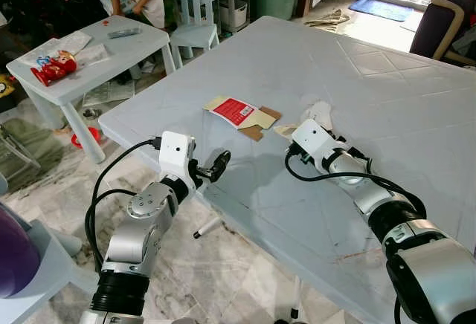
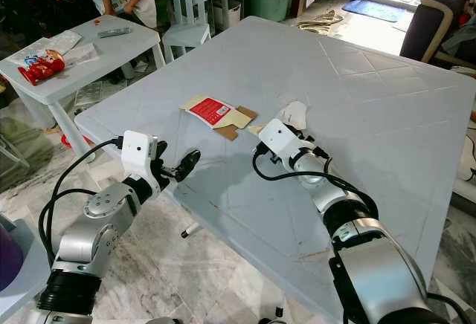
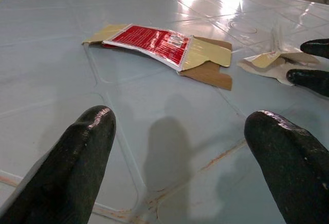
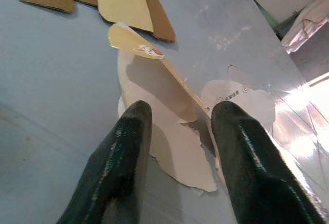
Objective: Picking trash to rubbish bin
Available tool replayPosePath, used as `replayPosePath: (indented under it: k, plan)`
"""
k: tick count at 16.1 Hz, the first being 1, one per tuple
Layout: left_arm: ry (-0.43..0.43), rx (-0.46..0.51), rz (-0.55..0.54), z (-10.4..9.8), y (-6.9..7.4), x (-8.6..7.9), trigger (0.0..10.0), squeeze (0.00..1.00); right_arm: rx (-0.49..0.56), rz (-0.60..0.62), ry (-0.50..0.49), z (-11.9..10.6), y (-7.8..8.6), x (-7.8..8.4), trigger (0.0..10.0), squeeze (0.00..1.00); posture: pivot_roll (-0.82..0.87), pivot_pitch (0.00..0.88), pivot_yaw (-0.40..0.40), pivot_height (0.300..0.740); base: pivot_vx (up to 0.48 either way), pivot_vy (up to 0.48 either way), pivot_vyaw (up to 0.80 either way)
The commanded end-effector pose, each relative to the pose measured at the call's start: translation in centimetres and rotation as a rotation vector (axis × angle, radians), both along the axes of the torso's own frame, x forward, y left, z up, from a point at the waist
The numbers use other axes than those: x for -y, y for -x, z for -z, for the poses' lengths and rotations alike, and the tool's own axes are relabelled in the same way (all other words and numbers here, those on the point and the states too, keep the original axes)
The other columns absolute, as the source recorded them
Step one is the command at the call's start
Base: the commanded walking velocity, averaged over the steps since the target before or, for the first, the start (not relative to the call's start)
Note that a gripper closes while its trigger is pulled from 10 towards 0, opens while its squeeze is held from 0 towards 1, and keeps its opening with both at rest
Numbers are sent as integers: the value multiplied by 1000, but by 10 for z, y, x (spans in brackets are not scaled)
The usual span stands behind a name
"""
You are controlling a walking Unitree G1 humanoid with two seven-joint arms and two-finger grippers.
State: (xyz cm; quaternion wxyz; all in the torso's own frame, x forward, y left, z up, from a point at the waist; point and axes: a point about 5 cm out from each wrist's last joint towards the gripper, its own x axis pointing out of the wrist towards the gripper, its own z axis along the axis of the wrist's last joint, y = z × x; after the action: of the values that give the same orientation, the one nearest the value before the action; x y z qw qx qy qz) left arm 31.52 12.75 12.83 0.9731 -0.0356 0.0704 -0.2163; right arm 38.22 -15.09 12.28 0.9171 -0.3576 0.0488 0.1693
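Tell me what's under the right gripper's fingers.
The right gripper is open, with its fingers straddling a raised fold of torn paper lying on the table. Whether anything lies beneath the paper is hidden.

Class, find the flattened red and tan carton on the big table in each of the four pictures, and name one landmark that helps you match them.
Left eye view: flattened carton, table centre, ahead of both grippers.
Right eye view: carton, left of centre.
Left wrist view: carton, upper middle, beyond the left gripper.
Right wrist view: its tan flaps along the top edge.
Shared landmark: the torn pale paper beside the carton, at the right gripper.
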Motion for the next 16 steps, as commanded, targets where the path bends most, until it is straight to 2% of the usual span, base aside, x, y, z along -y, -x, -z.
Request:
replayPosePath:
  k: [1,6,13,15,16]
  plan:
    - [-13,12,5,-3,1,1,10000,0,-11,30,7,1,-1,6,0,0,194,108,-4,740,0,0,0]
    - [-11,17,-1,-4,0,1,10000,0,-16,62,21,4,0,10,0,0,193,106,-8,740,0,0,0]
    - [-6,27,-12,-5,-1,1,10000,0,0,54,2,2,0,7,0,0,187,103,-12,740,0,0,0]
    - [-23,51,-64,-8,-5,-4,10000,0,-9,54,-127,-4,-2,3,0,0,186,101,-13,740,0,0,0]
    - [-25,66,-102,-11,-7,-8,10000,0,3,34,-159,-9,-3,0,0,0,186,101,-13,740,0,0,0]
